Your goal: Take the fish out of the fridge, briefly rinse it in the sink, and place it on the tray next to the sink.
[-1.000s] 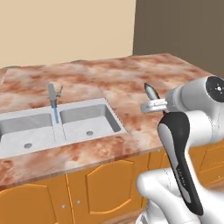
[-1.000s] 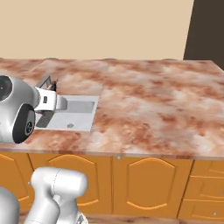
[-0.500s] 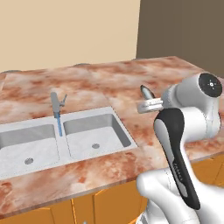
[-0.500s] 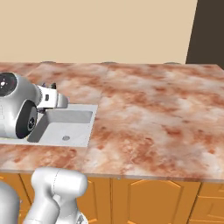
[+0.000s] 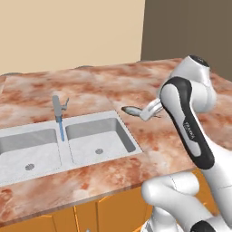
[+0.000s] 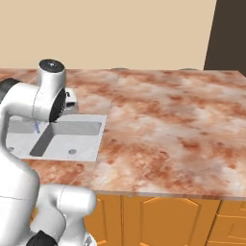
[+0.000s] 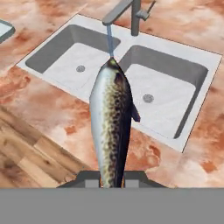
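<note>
**Fish held in the air beside the sink, water running**

The sink [image 5: 68,145] is a double-basin steel one set into the marbled reddish table [image 5: 104,86]. Each basin has a round drain, and neither basin holds any object. A thin blue stream of water [image 5: 61,129] falls from the grey angular faucet [image 5: 58,106] standing behind the divider; from the left base view it comes down at the divider, on the left basin's side. In the hand view the same stream [image 7: 109,41] drops from the spout toward the basin on the left of that picture. At the top left edge of the hand view, a pale blue-grey corner of the tray [image 7: 4,29] lies on the table just beyond the sink's end; what it carries cannot be told.

The fish [image 7: 111,122] is clamped by its tail end in the end effector [image 5: 146,114], whose fingers are closed together on it. In the left base view the fish [image 5: 132,110] sticks out level toward the sink, above the table just past the right basin's far right corner, clear of the surface.

Seen close in the hand view, the fish is slender and pointed, with a dark speckled brown-grey back, pale silver flanks and a small dark fin on one side. Its nose points toward the faucet's stream.
</note>
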